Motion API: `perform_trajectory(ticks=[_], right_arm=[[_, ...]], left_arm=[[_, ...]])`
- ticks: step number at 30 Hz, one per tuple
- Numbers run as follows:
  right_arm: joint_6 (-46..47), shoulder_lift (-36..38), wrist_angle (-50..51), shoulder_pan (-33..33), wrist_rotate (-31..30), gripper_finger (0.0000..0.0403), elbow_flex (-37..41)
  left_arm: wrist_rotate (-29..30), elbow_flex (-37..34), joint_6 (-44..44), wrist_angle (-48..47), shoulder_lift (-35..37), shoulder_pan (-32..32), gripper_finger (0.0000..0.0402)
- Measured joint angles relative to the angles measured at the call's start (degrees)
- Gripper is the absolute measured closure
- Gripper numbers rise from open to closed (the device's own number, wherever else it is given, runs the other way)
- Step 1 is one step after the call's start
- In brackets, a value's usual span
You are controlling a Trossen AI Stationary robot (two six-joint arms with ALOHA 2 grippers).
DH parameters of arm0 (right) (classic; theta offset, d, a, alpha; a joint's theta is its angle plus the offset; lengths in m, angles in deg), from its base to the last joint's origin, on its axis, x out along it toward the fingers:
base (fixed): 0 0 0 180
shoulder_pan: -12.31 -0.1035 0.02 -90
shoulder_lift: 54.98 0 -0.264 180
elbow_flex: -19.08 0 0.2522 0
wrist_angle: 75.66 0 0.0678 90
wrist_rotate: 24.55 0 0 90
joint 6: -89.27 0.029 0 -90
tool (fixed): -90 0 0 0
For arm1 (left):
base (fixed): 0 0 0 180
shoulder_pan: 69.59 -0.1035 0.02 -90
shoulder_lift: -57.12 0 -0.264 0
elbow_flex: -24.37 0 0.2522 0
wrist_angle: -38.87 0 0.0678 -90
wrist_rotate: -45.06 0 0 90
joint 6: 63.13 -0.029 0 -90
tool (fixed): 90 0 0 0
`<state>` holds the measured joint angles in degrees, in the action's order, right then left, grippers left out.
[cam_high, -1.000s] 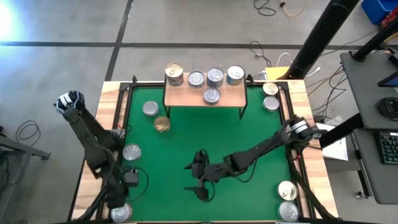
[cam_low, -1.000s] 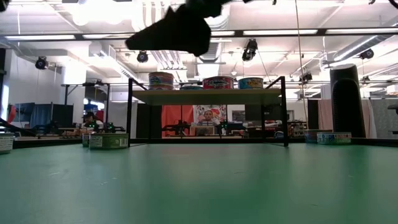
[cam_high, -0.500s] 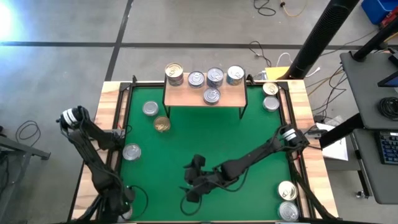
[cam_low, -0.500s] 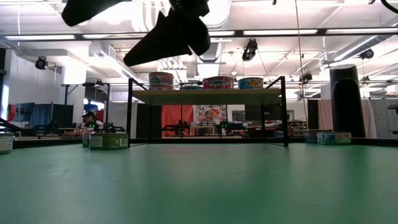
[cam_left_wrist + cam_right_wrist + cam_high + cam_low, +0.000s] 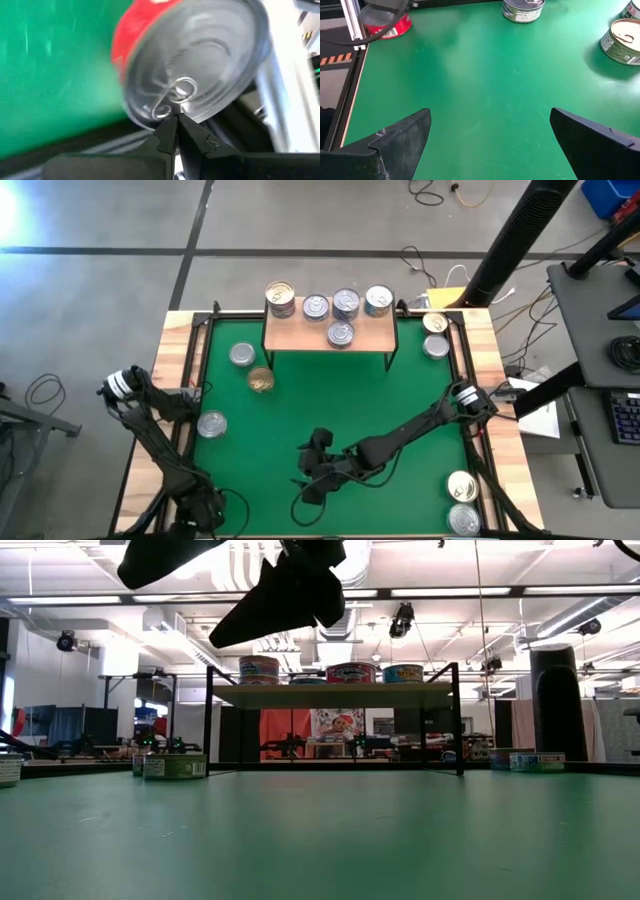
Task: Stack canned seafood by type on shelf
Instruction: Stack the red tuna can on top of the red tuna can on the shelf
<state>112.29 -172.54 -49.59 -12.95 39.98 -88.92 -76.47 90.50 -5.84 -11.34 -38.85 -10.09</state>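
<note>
**Five Tins Shelved, Most of the Seafood Still on the Table**

The right gripper [image 5: 312, 470] hangs over the bare near-middle of the green table [image 5: 400, 395], its two dark fingers [image 5: 395, 142] spread wide with nothing between them. The left gripper [image 5: 172, 131], folded down at the table's near left corner, has its fingertips pinched together just at the pull ring of a red-sided tin [image 5: 187, 65]; it points at the tin but does not hold it.

Out from the arms, loose tins ring the table: one silver-topped tin [image 5: 211, 424] near the left edge, a gold-topped tin [image 5: 260, 380] and another silver one [image 5: 241, 355] just in front of the shelf's left end, two tins [image 5: 434, 335] at the far right corner, and two more [image 5: 461, 500] at the near right corner.

At the far edge stands the shelf [image 5: 300, 335], a light-wood board on black legs. It carries five tins: a taller gold-topped stack [image 5: 280, 299] at the left end, three in a row beside it, and one [image 5: 340, 333] set forward of the row.

By this count the job looks under halfway done. Some eight tins are yet to be lifted, and whether those shelved are sorted by type cannot be told from above.
</note>
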Motion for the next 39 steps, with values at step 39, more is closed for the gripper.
perform_trajectory(ticks=[39], right_arm=[[8.5, 0.0, -1.2, -4.3, 13.8, 0.0003, 2.1]], left_arm=[[40.2, -2.6, -29.0, 9.1, 0.3, -10.9, 0.0401]])
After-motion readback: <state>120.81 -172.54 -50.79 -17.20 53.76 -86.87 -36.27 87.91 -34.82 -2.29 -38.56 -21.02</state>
